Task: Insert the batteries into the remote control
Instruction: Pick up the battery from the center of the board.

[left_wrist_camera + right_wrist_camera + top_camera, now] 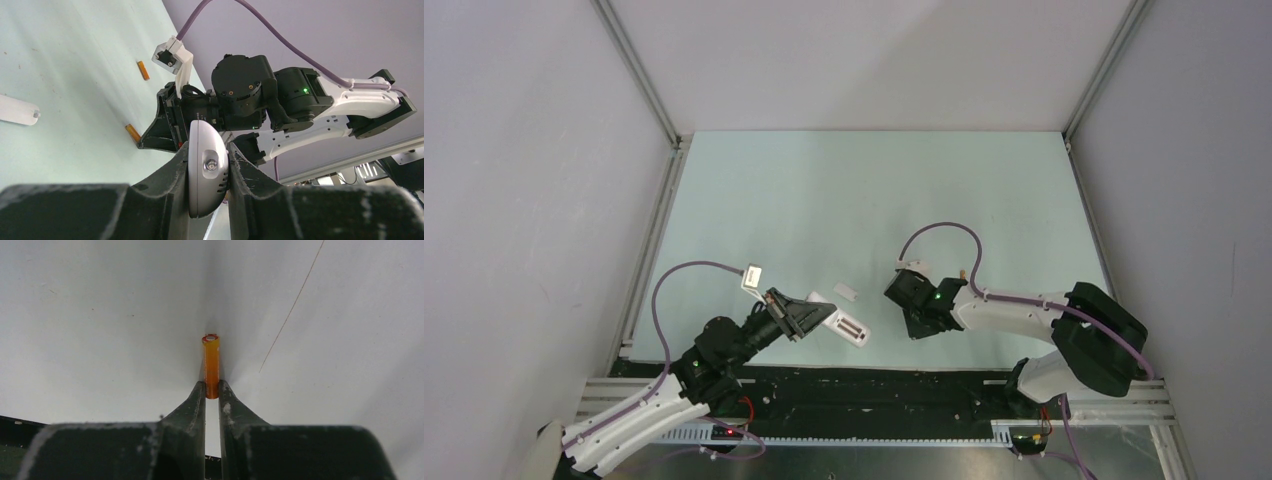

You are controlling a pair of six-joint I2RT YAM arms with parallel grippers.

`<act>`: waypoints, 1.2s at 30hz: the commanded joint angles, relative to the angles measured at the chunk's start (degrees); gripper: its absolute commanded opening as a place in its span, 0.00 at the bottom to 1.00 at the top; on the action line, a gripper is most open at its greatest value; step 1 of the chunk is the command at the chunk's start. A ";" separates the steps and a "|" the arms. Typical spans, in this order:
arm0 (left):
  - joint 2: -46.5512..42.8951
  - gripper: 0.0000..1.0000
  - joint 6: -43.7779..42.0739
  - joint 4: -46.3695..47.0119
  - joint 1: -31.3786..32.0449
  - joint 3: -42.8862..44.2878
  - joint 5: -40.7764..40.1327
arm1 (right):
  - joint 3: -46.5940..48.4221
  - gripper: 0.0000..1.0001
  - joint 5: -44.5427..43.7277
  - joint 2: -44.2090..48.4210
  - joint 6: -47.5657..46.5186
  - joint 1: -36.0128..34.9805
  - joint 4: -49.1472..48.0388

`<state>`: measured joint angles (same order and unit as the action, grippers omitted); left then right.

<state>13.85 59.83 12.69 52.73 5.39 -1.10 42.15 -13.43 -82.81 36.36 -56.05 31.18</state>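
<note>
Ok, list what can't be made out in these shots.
- Left wrist: the remote control shows only one end; the left gripper covers the rest.
- Right wrist: the battery has its lower end buried in the right gripper; the remote control is out of frame.
- Top view: that gripper's body hides the battery.

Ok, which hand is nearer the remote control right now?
Left. The left hand grips the remote control between its fingers; the right hand is apart from it, closed on a battery.
</note>
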 commanded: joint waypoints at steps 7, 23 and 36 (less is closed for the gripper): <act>0.46 0.00 0.32 1.05 -0.52 1.01 -1.35 | -1.10 0.00 -4.90 5.48 1.08 -0.79 6.68; 0.32 0.00 5.91 3.40 -0.71 -1.87 -2.93 | 15.22 0.00 -7.16 28.11 -16.14 -15.78 11.95; -1.30 0.00 13.39 3.66 -0.97 -2.44 -5.19 | 39.71 0.00 5.21 9.47 -23.67 -16.62 24.83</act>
<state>13.41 69.63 13.17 52.18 3.31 -4.60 75.24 -12.51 -67.55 16.29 -72.93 48.75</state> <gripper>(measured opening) 0.301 0.132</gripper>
